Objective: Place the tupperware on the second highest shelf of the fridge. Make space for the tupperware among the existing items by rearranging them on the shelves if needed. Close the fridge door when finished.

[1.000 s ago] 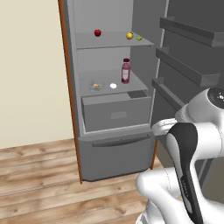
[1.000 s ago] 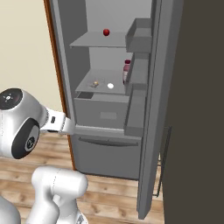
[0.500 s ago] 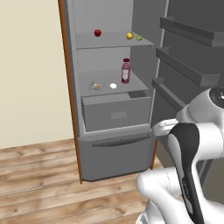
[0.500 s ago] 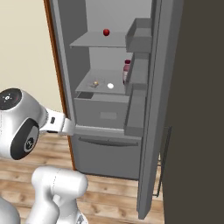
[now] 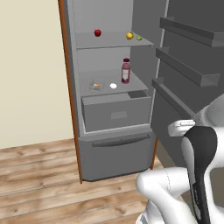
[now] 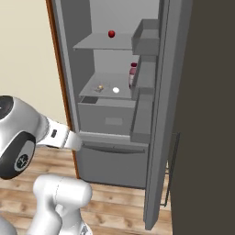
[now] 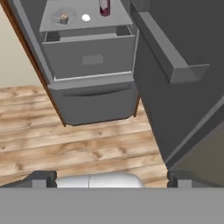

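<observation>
The fridge (image 5: 109, 131) is standing open, its door (image 6: 202, 114) swung wide to the right, and the tupperware (image 5: 96, 85) is already sitting on the lower of the 2 shelves (image 5: 109, 83), toward its left front. Just beside it at 3 o'clock is lying the white round thing (image 5: 113, 86), and the bottle (image 5: 126, 71) is standing further right and back. On the upper shelf (image 5: 109, 41) the apple (image 5: 97, 33) is resting at the left, with the yellow fruit (image 5: 129, 36) and lime (image 5: 139, 38) well apart from it at the right. The pincer (image 7: 111, 177) is hanging back from the fridge, over the wood floor (image 5: 39, 183), its fingers spread to their widest and gripping nothing. Judging by this, the box seems placed and the closing step is in hand, if that lower shelf counts as the second highest. Next the arm is needing to reach round to the door's outer face at 3 o'clock and push it shut.
</observation>
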You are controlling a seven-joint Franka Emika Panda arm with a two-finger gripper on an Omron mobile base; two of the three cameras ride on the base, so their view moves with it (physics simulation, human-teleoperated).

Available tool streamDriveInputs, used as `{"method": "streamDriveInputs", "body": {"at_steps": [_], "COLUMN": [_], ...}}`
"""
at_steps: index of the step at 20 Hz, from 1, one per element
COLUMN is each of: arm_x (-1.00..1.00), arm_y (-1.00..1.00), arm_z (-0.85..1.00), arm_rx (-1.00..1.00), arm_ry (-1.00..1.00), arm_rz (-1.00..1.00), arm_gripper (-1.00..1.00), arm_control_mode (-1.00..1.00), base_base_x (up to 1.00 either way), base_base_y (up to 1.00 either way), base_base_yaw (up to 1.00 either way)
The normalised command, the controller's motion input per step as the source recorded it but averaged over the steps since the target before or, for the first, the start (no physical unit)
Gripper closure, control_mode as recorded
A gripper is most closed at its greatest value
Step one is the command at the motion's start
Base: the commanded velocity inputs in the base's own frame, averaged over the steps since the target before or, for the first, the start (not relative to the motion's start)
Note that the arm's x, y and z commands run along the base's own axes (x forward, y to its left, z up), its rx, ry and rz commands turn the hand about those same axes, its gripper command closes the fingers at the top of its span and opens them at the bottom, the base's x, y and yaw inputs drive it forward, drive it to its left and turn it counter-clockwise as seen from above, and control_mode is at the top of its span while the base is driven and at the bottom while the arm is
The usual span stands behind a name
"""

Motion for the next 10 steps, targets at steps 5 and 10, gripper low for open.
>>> {"method": "streamDriveInputs", "body": {"at_steps": [5, 10], "arm_x": [0.01, 0.03], "arm_y": [-0.72, -0.93], "arm_z": [-0.03, -0.14], "arm_rx": [0.11, 0.2], "arm_ry": [-0.03, -0.06], "arm_rz": [-0.16, -0.08], "arm_gripper": [-1.0, -1.0], "arm_control_mode": [-1.0, -1.0], "base_base_x": [0.0, 0.0], "base_base_y": [0.0, 0.0], "base_base_yaw": [0.0, 0.0]}}
